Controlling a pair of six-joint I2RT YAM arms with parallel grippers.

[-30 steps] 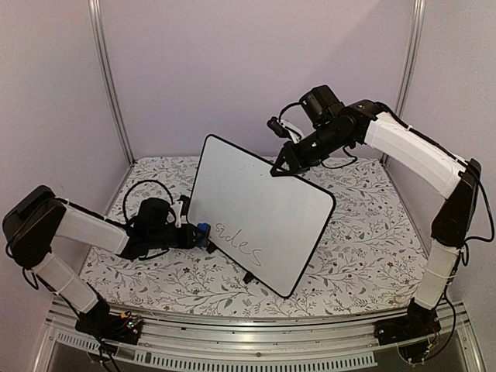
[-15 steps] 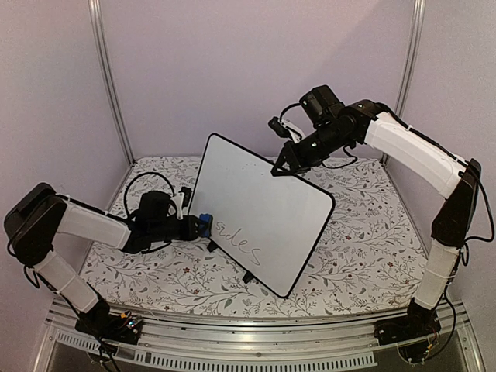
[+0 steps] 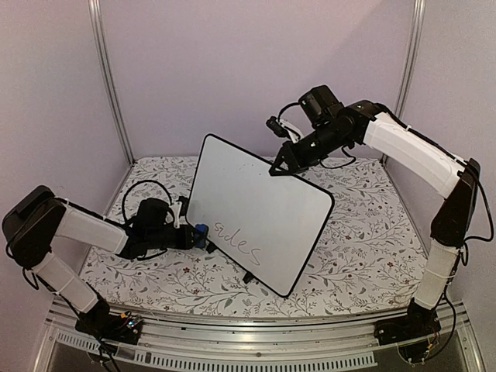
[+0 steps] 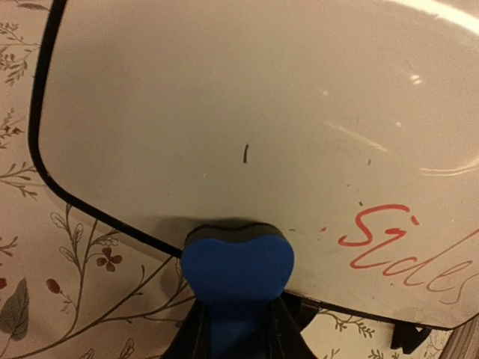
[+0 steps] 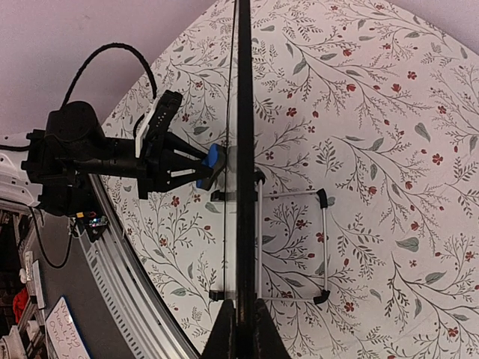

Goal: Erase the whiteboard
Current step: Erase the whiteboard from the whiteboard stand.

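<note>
Blue eraser block (image 3: 201, 231) is sitting clenched in the left gripper (image 3: 195, 234) at the left. Its fingers (image 4: 196, 336) are pinching it from both sides. We are seeing the block's front face meeting the lower left part of the whiteboard (image 3: 260, 205), just inside the black rim (left wrist view: it looks pressed on, with a shadow around it). The whiteboard is standing tilted back near the middle of the floral-patterned table (image 3: 364, 232), propped on a wire stand (image 5: 292, 250) behind it. Handwriting "sides" (image 3: 239, 242) is showing just right of the eraser block, near the board's lower edge and not touching the block. At the right, the right gripper (image 3: 277, 166) is reaching down and gripping the whiteboard's top edge. Its jaws are closing on either side of the thin rim.
</note>
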